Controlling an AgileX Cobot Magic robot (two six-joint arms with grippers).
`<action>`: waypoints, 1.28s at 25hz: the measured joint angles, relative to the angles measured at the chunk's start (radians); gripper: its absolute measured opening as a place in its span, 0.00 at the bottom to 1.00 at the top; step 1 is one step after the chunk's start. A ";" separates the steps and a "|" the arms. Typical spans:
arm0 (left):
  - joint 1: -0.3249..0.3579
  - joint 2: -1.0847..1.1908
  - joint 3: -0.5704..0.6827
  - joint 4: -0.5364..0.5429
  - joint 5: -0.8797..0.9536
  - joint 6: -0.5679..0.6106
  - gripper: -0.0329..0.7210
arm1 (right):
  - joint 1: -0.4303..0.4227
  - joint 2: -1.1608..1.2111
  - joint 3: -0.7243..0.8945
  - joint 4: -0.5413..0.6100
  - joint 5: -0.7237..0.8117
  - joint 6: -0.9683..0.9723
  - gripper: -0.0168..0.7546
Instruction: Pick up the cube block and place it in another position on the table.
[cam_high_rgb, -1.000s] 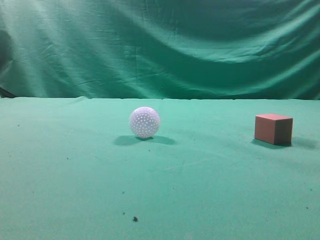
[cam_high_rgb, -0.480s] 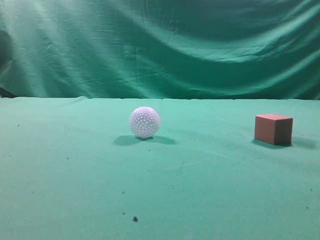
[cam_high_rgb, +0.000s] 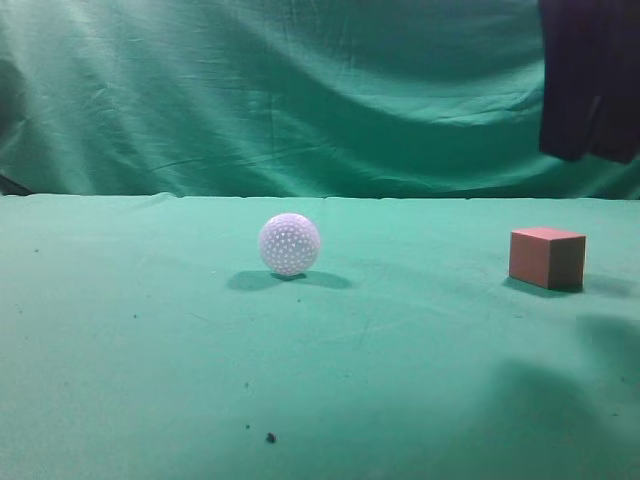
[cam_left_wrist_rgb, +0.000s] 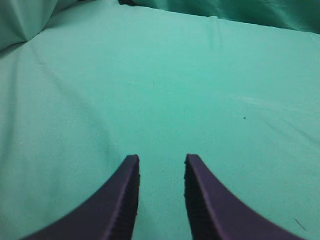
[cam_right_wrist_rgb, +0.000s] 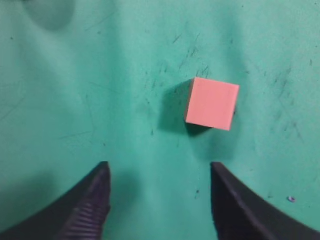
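Risk: right gripper (cam_right_wrist_rgb: 157, 200), jaws wide, sits left of cube block (cam_right_wrist_rgb: 212, 103); uncorrected descent would nudge it.

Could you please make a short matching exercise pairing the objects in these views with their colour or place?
Column one:
1. cube block
2. ball
3. right gripper
4. backdrop

Column two:
a. white, dimpled, mid-table
b. wrinkled green cloth behind the table
c. reddish-brown, right side of the table
d. open, above the cube

Pairs: 1-c, 2-a, 3-d, 4-b
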 joint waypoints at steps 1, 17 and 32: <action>0.000 0.000 0.000 0.000 0.000 0.000 0.39 | 0.000 0.021 -0.007 -0.013 -0.016 0.015 0.64; 0.000 0.000 0.000 0.000 0.000 0.000 0.39 | 0.000 0.221 -0.026 -0.137 -0.156 0.248 0.42; 0.000 0.000 0.000 0.000 0.000 0.000 0.39 | -0.197 0.320 -0.394 -0.165 -0.037 0.356 0.31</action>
